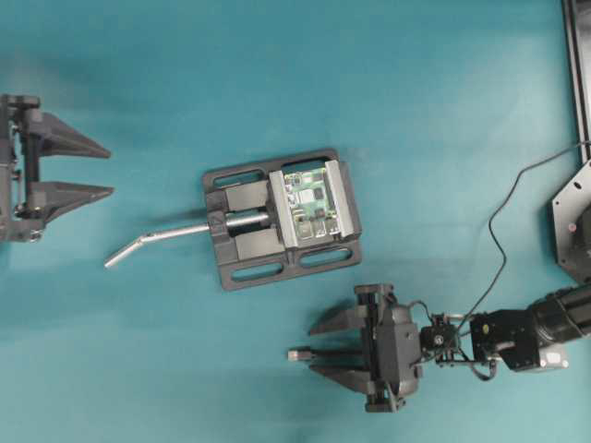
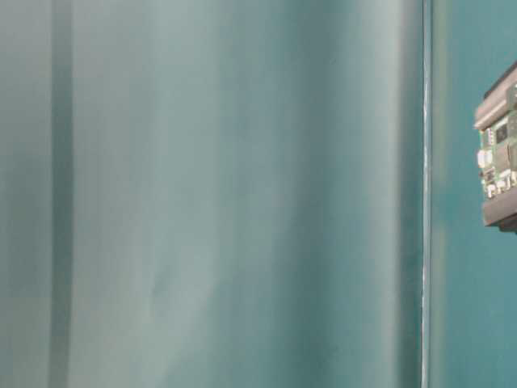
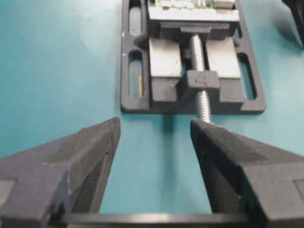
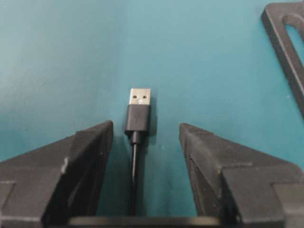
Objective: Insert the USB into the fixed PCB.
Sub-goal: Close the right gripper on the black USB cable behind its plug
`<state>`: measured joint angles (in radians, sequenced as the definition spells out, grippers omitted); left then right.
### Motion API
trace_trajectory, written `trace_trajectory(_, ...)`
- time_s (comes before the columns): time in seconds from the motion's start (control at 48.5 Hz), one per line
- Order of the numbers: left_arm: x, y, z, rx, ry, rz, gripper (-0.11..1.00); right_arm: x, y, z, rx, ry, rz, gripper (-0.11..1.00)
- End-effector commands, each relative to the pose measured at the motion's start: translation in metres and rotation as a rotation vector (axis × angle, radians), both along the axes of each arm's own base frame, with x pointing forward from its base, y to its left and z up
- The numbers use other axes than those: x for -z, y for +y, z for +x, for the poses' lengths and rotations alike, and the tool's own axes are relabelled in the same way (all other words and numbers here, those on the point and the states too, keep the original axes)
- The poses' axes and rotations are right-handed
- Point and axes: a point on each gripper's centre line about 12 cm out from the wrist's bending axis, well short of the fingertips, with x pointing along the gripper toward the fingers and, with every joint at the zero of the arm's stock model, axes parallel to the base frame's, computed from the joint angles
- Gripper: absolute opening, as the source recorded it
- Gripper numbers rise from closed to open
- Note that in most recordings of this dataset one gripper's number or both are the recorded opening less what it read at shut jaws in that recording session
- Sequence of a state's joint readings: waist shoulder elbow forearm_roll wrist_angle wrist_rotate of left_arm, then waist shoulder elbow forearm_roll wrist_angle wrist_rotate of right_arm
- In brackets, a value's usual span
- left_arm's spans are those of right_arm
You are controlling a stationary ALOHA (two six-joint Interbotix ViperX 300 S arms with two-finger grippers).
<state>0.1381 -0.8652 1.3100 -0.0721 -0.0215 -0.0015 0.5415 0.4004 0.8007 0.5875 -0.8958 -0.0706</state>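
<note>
The USB (image 4: 138,111) lies flat on the teal table, its silver tip pointing away from my right wrist camera. Its thin black cable runs back between my fingers. My right gripper (image 4: 145,125) is open and straddles the cable, touching neither cable nor plug. From overhead, the USB (image 1: 298,353) pokes out past my right gripper (image 1: 311,351), below the vise. The fixed PCB (image 1: 311,201) is a small green board clamped in the black vise (image 1: 242,238). My left gripper (image 1: 110,172) is open and empty at the far left, facing the vise (image 3: 190,80).
The vise's bent silver handle (image 1: 152,242) sticks out to the lower left toward my left gripper. A thin black wire (image 1: 499,221) loops from the right edge to my right arm. A black frame (image 1: 577,65) stands at the right edge. The table-level view catches only the PCB (image 2: 501,158) and part of the vise's jaws.
</note>
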Motion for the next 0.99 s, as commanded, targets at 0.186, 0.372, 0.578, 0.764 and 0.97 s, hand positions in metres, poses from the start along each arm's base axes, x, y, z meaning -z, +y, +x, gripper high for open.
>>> trace_trajectory(0.186, -0.014, -0.003, -0.022, 0.003, -0.146, 0.022, 0.64, -0.004, 0.005, 0.007, 0.004, -0.021, 0.011, 0.6)
trace_trajectory(0.372, -0.015, -0.006, -0.037, 0.004, -0.205, 0.029, 0.64, 0.0, 0.004, 0.005, 0.003, -0.008, 0.006, 0.58)
trace_trajectory(0.578, -0.007, -0.008, -0.048, 0.011, -0.178, 0.028, 0.64, 0.003, 0.003, 0.004, 0.001, 0.009, 0.002, 0.52)
trace_trajectory(0.764, -0.004, -0.008, -0.049, 0.011, -0.161, 0.027, 0.64, 0.005, 0.003, 0.002, -0.001, 0.026, 0.002, 0.44)
trace_trajectory(0.97, -0.003, -0.005, -0.05, -0.006, -0.171, 0.033, 0.64, 0.01, 0.003, -0.001, -0.009, 0.061, -0.001, 0.39)
